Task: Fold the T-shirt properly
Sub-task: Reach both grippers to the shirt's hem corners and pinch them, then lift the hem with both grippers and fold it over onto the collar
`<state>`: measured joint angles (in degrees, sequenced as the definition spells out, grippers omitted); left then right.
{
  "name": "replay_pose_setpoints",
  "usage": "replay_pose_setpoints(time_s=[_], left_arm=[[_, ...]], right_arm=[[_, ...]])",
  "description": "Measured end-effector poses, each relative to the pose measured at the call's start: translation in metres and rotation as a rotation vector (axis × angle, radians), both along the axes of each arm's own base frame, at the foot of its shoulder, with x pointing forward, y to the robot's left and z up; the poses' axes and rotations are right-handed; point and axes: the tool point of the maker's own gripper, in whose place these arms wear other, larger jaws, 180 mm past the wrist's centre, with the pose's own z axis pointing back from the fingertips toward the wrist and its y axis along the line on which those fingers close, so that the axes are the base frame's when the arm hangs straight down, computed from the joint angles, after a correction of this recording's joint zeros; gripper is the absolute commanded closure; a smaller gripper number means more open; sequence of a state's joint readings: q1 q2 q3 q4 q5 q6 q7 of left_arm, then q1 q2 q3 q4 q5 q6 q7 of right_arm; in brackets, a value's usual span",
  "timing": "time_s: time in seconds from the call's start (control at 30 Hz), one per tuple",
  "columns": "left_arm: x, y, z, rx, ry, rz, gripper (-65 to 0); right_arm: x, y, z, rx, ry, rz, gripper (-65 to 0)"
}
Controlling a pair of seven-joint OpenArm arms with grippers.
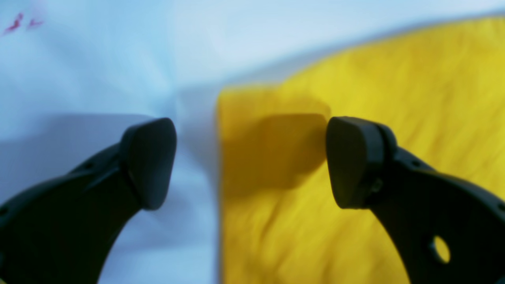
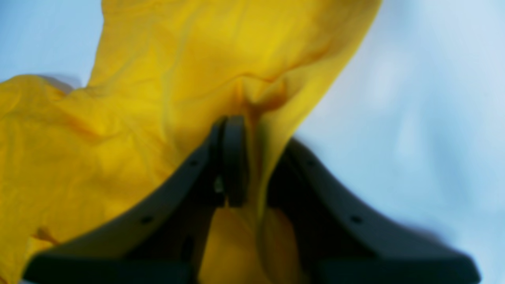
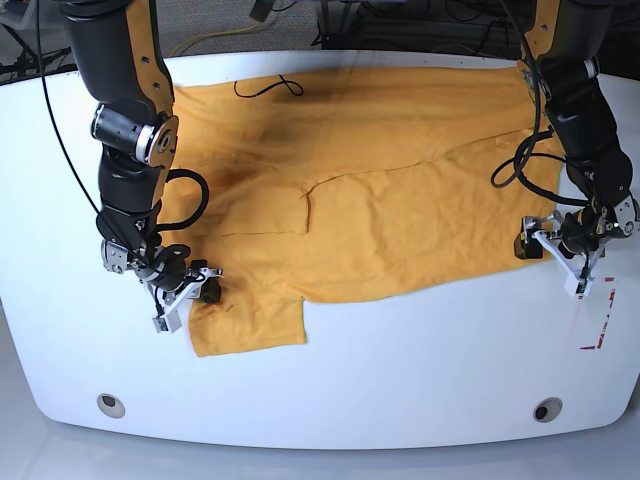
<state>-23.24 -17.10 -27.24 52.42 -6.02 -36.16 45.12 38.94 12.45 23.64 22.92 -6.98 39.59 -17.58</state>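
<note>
Left gripper spread wide, straddling the T-shirt corner edge; right gripper pinches the sleeve cloth.

Robotics lab: white rounded table, two mounted arms, loose cables behind, red tape marks.

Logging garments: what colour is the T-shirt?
Plain orange-yellow T-shirt; the base view shows it best.
</note>
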Motion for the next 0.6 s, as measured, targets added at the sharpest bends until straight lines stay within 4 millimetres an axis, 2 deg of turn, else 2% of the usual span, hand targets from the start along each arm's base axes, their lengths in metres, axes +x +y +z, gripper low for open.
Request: replay_pose_setpoints(time_s=[0.17,0.23,0.33,0.4,0.5,0.6], left_arm=[[0.012,-0.008,0.001,-0.049,-0.018,0.006,-55.3],[0.016,-0.011,0.001,-0.06,-0.02,0.006,-52.1],[0.018,-0.017,0.001,-0.073,-0.025,0.004,-37.2],[0.02,-0.021,-0.001,-0.079,-0.033,0.004,-17.5],[0.025,-0.022,0.002,-0.083,-0.077,0.01,-1.8],[0.028,-0.021,0.003,-0.066,-0.088,0.012,0.0]], right_arm=[[0.0,0.001,0.0,0.005,-0.001,-0.001,-7.6],[0.0,0.001,0.0,0.006,-0.002,-0.002,-7.5],[0.0,0.001,0.0,0.006,-0.002,-0.001,-7.3],[0.0,0.001,0.0,0.005,-0.002,0.0,-7.3],[0.002,0.0,0.003,-0.004,-0.01,0.001,-7.0],[0.004,-0.004,0.008,-0.037,-0.017,0.011,-2.9]])
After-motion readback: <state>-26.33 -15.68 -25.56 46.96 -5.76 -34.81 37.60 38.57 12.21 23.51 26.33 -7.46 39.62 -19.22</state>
